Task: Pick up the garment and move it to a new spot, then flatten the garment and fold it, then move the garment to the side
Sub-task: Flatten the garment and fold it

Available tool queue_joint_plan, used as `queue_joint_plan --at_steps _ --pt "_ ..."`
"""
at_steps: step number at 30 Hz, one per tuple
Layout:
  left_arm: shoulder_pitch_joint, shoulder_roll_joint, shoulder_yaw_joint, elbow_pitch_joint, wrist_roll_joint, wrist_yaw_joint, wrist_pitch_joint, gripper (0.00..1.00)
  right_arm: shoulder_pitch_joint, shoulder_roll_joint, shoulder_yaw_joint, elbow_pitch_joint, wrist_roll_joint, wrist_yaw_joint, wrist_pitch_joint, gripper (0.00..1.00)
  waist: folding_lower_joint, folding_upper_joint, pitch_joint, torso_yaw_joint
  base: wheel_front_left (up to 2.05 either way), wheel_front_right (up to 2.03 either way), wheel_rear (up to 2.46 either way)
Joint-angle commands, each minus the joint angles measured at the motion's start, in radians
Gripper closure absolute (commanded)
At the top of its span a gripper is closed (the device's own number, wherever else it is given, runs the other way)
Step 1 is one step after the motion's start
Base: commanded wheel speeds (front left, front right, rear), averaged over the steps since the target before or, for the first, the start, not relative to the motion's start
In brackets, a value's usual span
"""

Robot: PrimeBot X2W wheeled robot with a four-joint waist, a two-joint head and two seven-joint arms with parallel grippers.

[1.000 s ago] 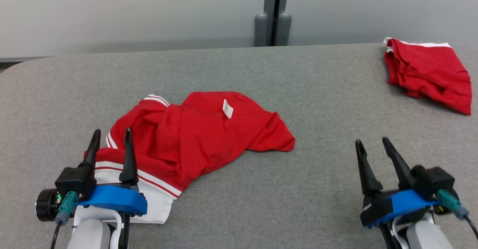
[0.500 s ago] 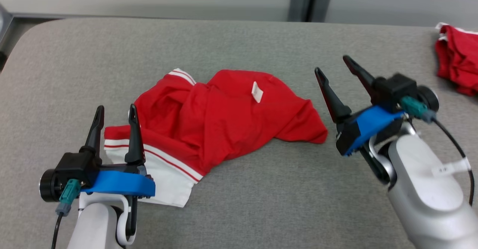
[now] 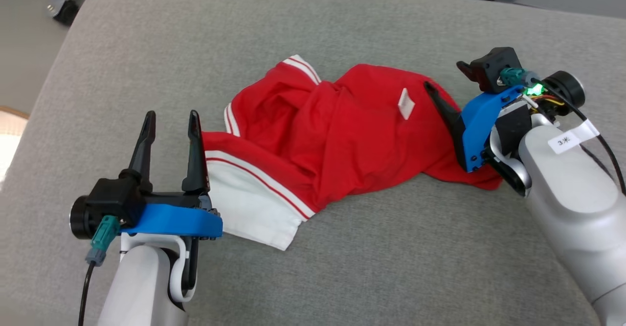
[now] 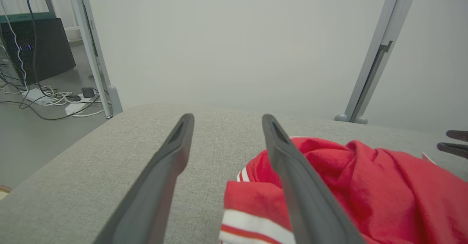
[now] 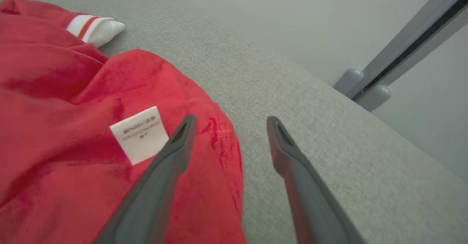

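R gripper (image 3: 444,75) had swung in from well off to the right and sat over the right end of the garment (image 3: 342,140); L gripper (image 3: 172,116) had kept its place by the hem. The head cam had shifted too.

The garment, red and crumpled, lay mid-way across the grey fabric surface (image 3: 342,267). A white tag (image 3: 406,103) lay on its upper right part; the print was too blurred to read. Its long axis ran left-right in the head view. The white band w/ red stripes formed the lower-left end by L gripper, and the plain red end lay at the right.

R gripper's jaws stood spread, one finger over red cloth beside the tag, the other over grey surface; contact couldn't be told. L gripper's jaws were spread too, w/ only grey surface between them and one finger just beside the hem.

A sticker (image 3: 565,140) on the R forearm read "3" plus an unclear mark.
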Motion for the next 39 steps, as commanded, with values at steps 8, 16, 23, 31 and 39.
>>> queue_joint_plan --at_steps 8,16,23,31,39 --pt "-0.015 -0.006 -0.026 0.005 -0.032 0.01 -0.004 0.0 -0.056 -0.036 0.099 0.142 0.054 0.0 0.041 0.0 -0.0001 0.0 0.03 0.065 0.0 0.0 0.0" --pt "-0.013 -0.006 -0.043 0.007 -0.053 0.031 -0.004 0.0 -0.075 -0.034 0.179 0.205 0.135 0.0 0.045 1.0 -0.0001 0.0 0.026 0.073 0.0 0.0 0.0" --pt "0.01 -0.005 -0.024 0.016 -0.039 0.03 -0.004 0.0 -0.104 -0.041 0.191 0.198 0.17 0.0 -0.079 1.0 -0.0001 0.0 -0.007 0.034 0.0 0.0 0.0" --pt "0.056 0.001 0.033 0.028 0.0 0.018 -0.004 0.0 -0.025 -0.019 0.183 0.148 0.231 0.0 -0.256 1.0 -0.0001 0.0 -0.093 -0.066 0.0 0.0 0.0" --pt "0.125 0.019 0.086 0.017 0.022 0.014 -0.004 0.0 0.123 -0.039 0.156 0.0 0.262 0.0 -0.343 1.0 -0.0001 0.0 -0.17 -0.161 0.0 0.0 0.0"
